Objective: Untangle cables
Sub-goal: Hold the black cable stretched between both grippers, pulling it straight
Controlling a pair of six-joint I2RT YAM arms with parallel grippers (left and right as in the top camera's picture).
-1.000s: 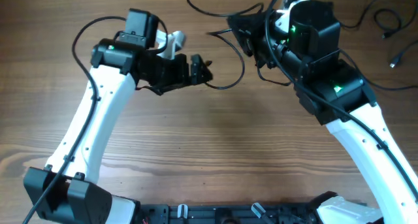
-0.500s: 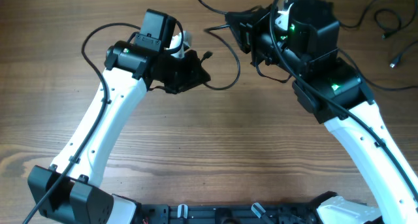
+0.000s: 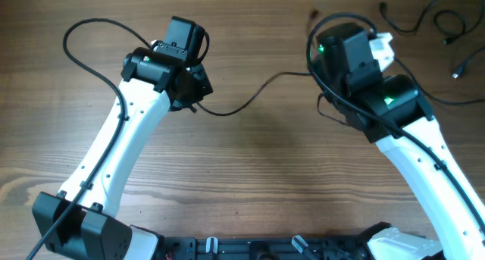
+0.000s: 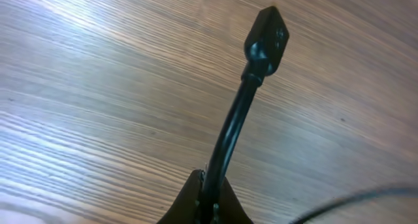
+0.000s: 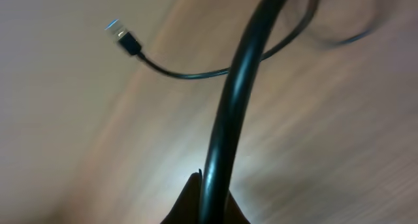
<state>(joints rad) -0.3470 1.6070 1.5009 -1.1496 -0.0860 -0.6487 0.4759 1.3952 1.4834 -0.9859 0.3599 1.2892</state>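
L & R jaws both clamped on cable (image 4: 230,129), strand spanning btwn them, plug past L.

Matt grained wood table (image 3: 250,176), smooth black plastic-coated cables (image 4: 234,123)

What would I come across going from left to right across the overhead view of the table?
First the left arm, then the stretched cable, then the right arm, then the loose cables at the far right.
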